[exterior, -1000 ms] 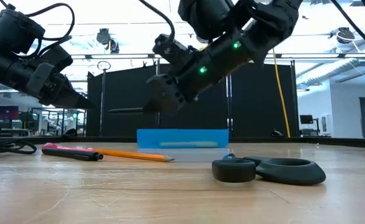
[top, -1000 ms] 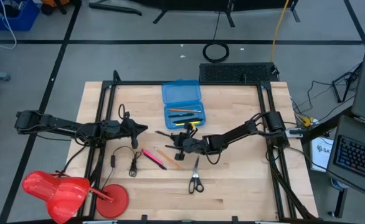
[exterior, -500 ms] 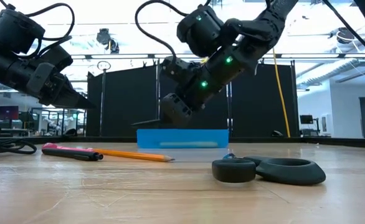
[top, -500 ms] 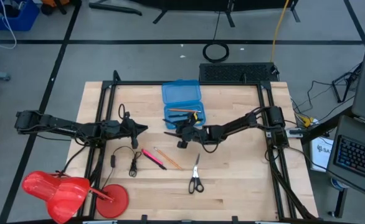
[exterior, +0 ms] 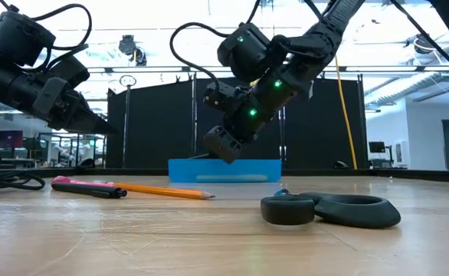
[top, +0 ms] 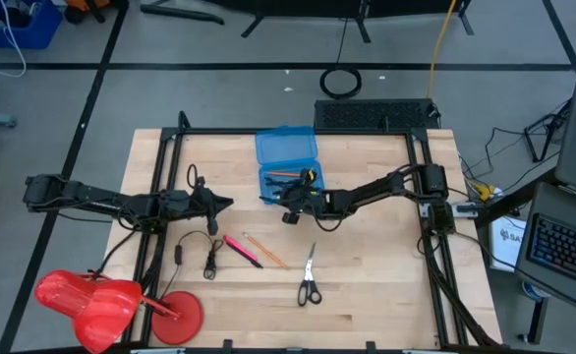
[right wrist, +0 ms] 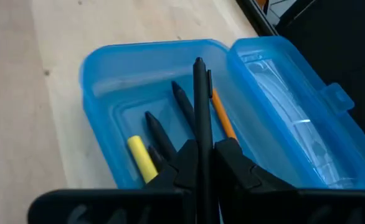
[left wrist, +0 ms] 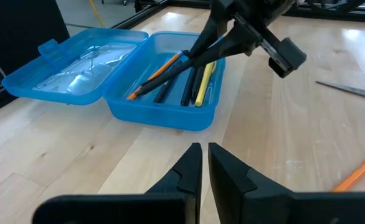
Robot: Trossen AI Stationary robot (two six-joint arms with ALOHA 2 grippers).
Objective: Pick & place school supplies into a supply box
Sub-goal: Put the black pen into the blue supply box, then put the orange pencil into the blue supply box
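Looking down on the wooden table point(top: 367, 295), we find the blue supply box point(top: 288, 167) toward twelve o'clock of centre, lid hinged open on the far side, tray point(right wrist: 108, 118) on the near side. Its long axis runs nine to three.

Our right arm reaches in from three o'clock, and the right gripper point(top: 286, 200) hangs over the tray's near edge, fingers closed narrowly on a black pen point(right wrist: 200, 118). From the right wrist view, the pen's long axis runs straight out along the fingers, its tip aimed into the tray. The low view shows the gripper point(exterior: 226, 143) tilted down just above the box.

Inside the tray we see an orange pencil point(left wrist: 154, 76), dark pens point(right wrist: 159, 138) and a yellow marker point(right wrist: 142, 157), all lying roughly along the box's length.

Our left arm waits at nine o'clock, the left gripper point(top: 224, 205) held above the table with fingers nearly together and nothing between them point(left wrist: 205, 163).

Still on the table: scissors point(top: 309, 280) at six o'clock, blades pointing toward twelve; a pink pen point(top: 241, 249) and an orange pencil point(top: 265, 250) at seven, both slanted. A thin black cable point(top: 198, 246) lies by them at eight. A red lamp stands on the table's corner at eight o'clock.

Nothing stands between the held pen and the tray.
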